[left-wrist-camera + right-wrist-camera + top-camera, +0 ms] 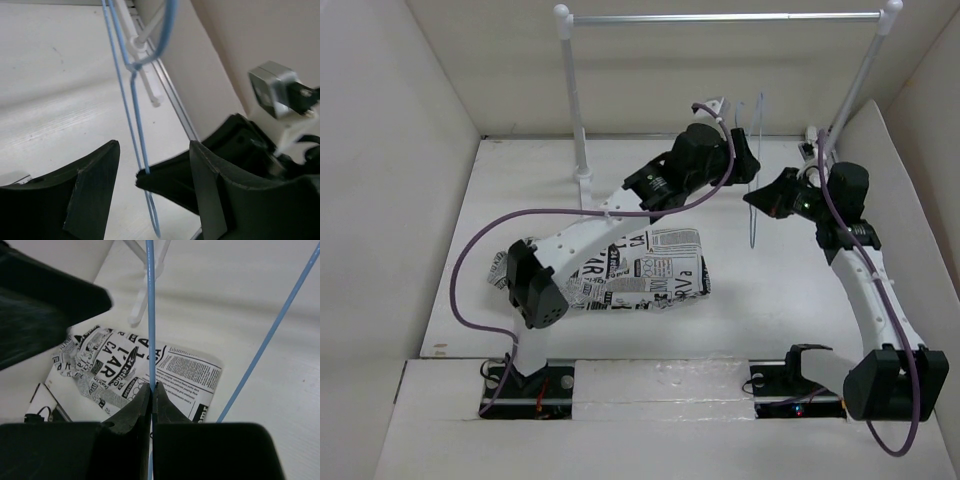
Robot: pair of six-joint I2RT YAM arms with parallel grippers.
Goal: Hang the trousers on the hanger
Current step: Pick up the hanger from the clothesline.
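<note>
The trousers [642, 266] lie folded on the table below the left arm's forearm; they also show in the right wrist view [117, 360]. The hanger [752, 222] is held upright above the table, right of the trousers. My right gripper [753, 199] is shut on one of its wires, as the right wrist view [152, 388] shows, with the hanger [150, 315] running straight up from the jaws. My left gripper [748, 166] is open and close beside it. In the left wrist view [154, 145] the hanger [133, 102] passes between its spread fingers without touching them.
A silver rail [720, 17] on white posts [573, 95] stands across the back of the table. White walls enclose the table on the left, back and right. The right gripper's tip [142, 174] sits just beyond the left fingers.
</note>
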